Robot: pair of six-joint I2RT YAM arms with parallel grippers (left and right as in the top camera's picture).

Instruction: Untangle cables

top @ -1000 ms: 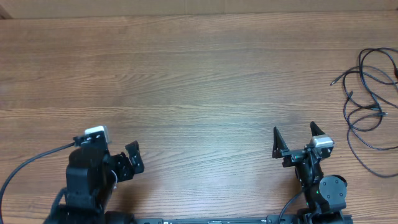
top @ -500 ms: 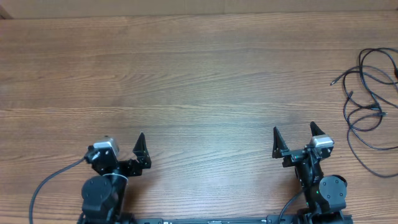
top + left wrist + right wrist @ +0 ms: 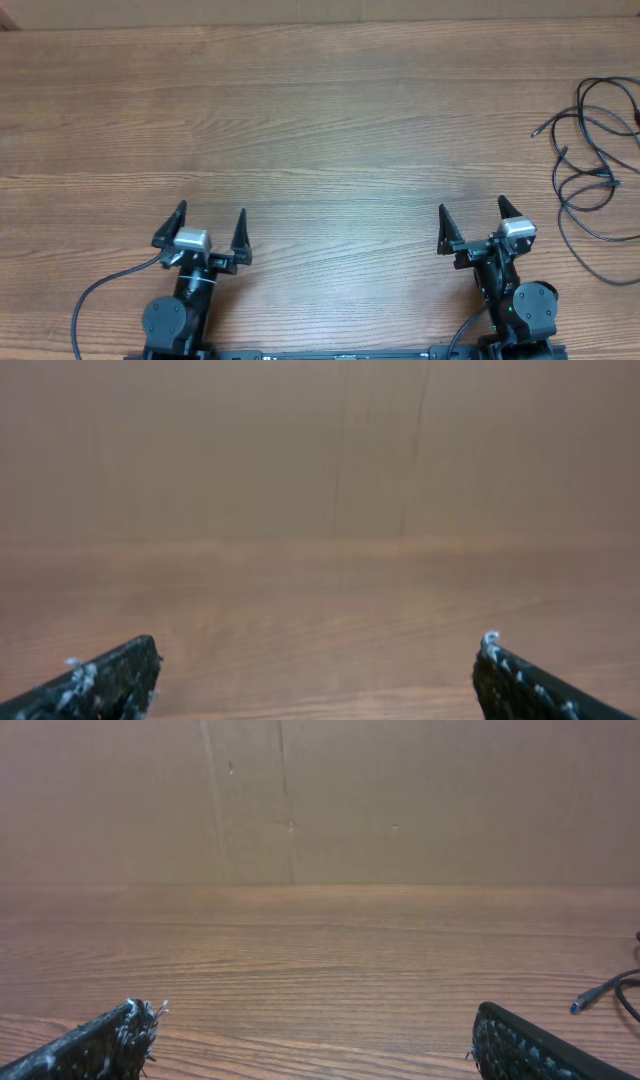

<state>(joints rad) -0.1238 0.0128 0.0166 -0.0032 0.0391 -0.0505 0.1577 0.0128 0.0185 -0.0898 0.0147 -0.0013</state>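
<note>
The cables (image 3: 597, 160) are thin black cords lying in tangled loops at the table's far right edge; a plug end shows at the right edge of the right wrist view (image 3: 600, 992). My left gripper (image 3: 208, 222) is open and empty near the front left, far from the cables. My right gripper (image 3: 474, 217) is open and empty near the front right, left of and nearer than the cables. The left wrist view (image 3: 315, 660) and the right wrist view (image 3: 315, 1025) show bare wood between the fingers.
The wooden table (image 3: 300, 130) runs to a brown board wall (image 3: 320, 800) at the back. A thicker black arm wire (image 3: 100, 295) loops beside the left arm's base.
My left arm has swung right and turned to face forward, its fingers now spread and pointing away from the base. The right arm and the cables have not moved.
</note>
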